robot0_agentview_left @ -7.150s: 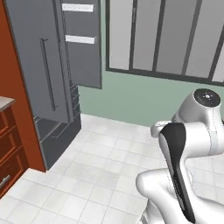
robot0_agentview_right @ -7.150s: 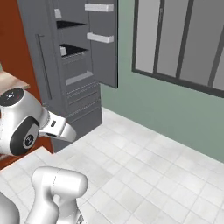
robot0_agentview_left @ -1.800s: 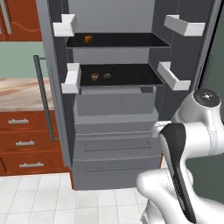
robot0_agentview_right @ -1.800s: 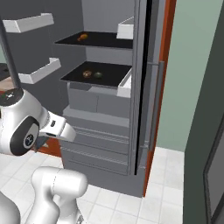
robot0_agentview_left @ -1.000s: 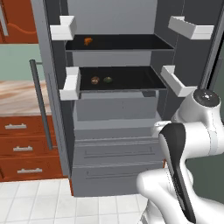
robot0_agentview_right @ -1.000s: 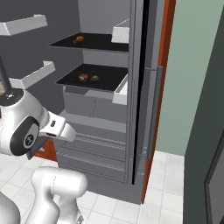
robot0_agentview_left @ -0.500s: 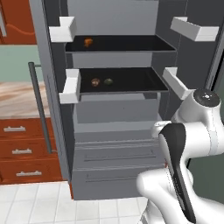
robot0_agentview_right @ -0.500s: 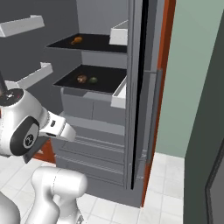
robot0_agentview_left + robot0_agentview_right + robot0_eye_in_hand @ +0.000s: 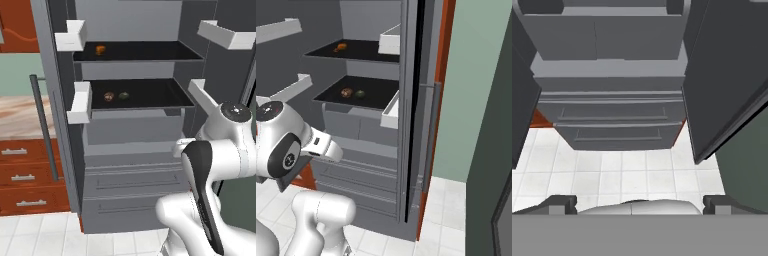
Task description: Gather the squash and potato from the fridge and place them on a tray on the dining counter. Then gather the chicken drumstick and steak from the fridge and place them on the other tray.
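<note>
The fridge point(image 9: 131, 186) stands open in front of me, both doors swung wide. On its lower black shelf the brown potato point(image 9: 109, 96) lies just left of the dark green squash point(image 9: 123, 95); the right base view shows the same potato point(image 9: 346, 92) and squash point(image 9: 360, 93). An orange-brown chicken drumstick point(image 9: 100, 49) rests on the upper shelf. The steak, the trays and the dining counter are out of view. In the hand view my gripper point(image 9: 640, 204) is open, its fingertips point(image 9: 562, 202) far apart with nothing between them, pointing at the fridge drawers point(image 9: 612, 117) well below the shelves.
White door bins point(image 9: 71, 36) jut out on both sides of the shelves. The left door's bar handle point(image 9: 43, 127) and red-brown cabinet drawers point(image 9: 24, 176) lie to the left. The right door edge point(image 9: 417, 105) stands close on the right. White tile floor point(image 9: 627, 175) lies before the drawers.
The base has turned to face the fridge and crept closer, so the whole picture has shifted and the fridge looks larger. The food on the shelves has not moved; the gripper stays open.
</note>
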Controlling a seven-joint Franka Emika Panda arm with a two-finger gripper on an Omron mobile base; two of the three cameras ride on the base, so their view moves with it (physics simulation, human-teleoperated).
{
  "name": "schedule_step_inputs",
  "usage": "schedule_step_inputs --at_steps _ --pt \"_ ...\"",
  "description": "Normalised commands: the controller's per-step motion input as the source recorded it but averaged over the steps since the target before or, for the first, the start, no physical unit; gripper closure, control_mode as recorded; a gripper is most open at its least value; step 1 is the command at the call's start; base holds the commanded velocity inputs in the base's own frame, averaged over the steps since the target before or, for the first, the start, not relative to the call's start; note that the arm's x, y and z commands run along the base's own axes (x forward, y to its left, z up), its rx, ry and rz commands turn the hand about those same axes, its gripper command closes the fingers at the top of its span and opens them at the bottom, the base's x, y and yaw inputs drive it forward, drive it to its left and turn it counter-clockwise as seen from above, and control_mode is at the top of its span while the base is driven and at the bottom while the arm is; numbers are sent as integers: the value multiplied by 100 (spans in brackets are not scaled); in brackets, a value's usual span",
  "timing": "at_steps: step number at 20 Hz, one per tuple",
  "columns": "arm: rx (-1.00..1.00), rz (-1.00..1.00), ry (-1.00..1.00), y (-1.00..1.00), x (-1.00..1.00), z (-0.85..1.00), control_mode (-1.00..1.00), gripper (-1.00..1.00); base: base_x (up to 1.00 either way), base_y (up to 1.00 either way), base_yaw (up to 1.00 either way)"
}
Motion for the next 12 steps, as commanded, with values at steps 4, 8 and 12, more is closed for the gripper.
schedule_step_inputs --at_steps 4,8,12 --pt "0 0 0 0 0 0 100 -100 26 30 -6" --pt "0 0 0 0 0 0 100 -100 33 38 -7" --pt "0 0 0 0 0 0 100 -100 42 20 -1"
